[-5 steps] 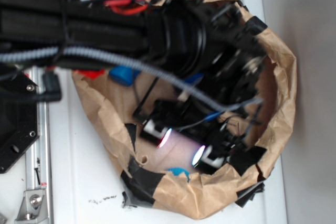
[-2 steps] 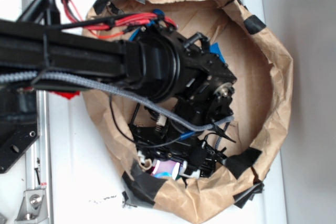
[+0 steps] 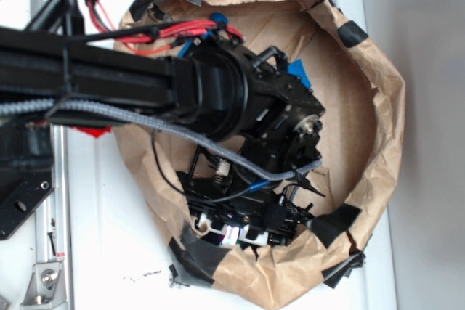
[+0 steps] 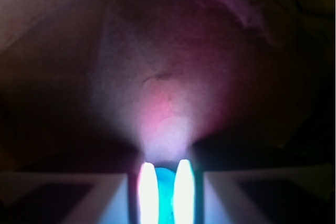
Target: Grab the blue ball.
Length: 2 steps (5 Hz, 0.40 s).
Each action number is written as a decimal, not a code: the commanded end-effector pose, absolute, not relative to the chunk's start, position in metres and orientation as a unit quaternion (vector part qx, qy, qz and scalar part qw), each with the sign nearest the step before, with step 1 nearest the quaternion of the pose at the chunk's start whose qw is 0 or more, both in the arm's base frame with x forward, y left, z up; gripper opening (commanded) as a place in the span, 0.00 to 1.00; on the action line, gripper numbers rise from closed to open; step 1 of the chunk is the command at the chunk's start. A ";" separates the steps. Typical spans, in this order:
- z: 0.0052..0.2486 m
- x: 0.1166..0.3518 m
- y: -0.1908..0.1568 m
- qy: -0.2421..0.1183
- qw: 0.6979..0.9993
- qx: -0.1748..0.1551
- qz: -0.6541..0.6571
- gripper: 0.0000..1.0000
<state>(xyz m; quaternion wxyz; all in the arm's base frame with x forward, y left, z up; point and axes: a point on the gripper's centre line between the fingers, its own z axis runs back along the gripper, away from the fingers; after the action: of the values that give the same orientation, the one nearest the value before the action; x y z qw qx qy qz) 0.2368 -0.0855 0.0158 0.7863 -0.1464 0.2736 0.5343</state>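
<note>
The blue ball (image 4: 166, 184) shows in the wrist view as a teal sliver squeezed between my two glowing fingertips (image 4: 147, 192). My gripper (image 4: 165, 198) is shut on it, low over the brown paper floor. In the exterior view the gripper (image 3: 234, 236) sits deep inside the paper bag (image 3: 378, 92), against its near rim. There the ball is hidden by the fingers and the black arm (image 3: 218, 92).
The bag's crumpled wall, patched with black tape (image 3: 336, 223), rings the gripper closely. A blue object (image 3: 298, 72) lies in the bag behind the wrist. Red wires (image 3: 182, 30) run along the arm. A metal rail (image 3: 45, 252) lies at the left.
The fingers, wide apart a second ago, have closed on the ball. The arm has dropped and shifted toward the bag's near rim.
</note>
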 end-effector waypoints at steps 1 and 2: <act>0.049 0.265 -0.039 0.156 0.833 -0.184 0.497 0.00; 0.073 0.274 -0.005 0.094 0.836 -0.205 0.500 0.00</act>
<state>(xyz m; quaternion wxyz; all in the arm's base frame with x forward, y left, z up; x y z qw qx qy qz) 0.2467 -0.0111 0.0534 0.8340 -0.1937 0.1245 0.5014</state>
